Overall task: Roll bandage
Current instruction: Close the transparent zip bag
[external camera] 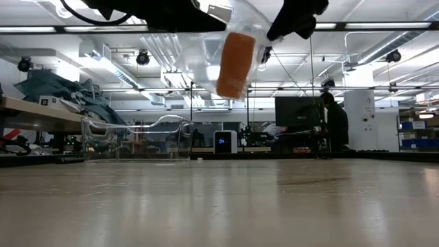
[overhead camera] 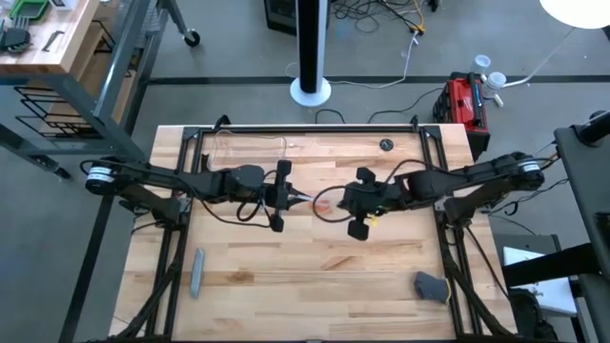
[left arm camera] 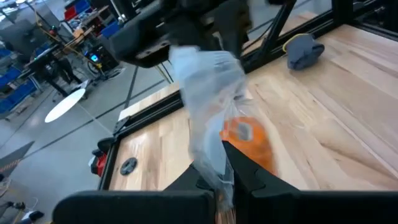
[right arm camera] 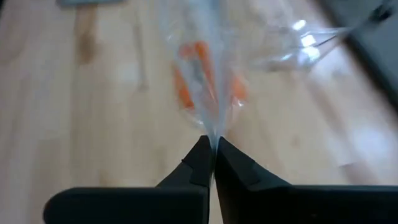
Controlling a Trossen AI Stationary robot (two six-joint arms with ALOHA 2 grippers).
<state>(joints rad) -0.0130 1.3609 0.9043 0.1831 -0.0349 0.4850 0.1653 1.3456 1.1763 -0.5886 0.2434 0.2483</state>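
Observation:
The bandage (external camera: 236, 65) is a stubby orange roll inside a clear plastic wrap (external camera: 206, 55), held in the air above the middle of the table. It also shows as the orange roll (overhead camera: 325, 202) between both grippers. My left gripper (overhead camera: 297, 198) is shut on the wrap from the left. My right gripper (overhead camera: 340, 202) is shut on it from the right. The bandage (left arm camera: 249, 140) lies inside the wrap beyond my left fingers, and the bandage (right arm camera: 205, 81) beyond my right ones. My left gripper pinches a bunched end of the clear wrap (left arm camera: 219, 177) between its two fingers, coming level from the table's left. The wrap with the roll is lifted clear of the table. My right gripper pinches the opposite gathered end of the wrap (right arm camera: 213, 142) between its two fingertips, coming from the table's right. The plastic runs stretched from the tips toward the roll, which hangs clear of the table.
A grey bar (overhead camera: 197, 272) lies near the front left. A grey lump (overhead camera: 431, 286) sits at the front right. A small dark disc (overhead camera: 385, 145) and a clear, stiff open plastic bin (overhead camera: 253, 148) lie near the far edge.

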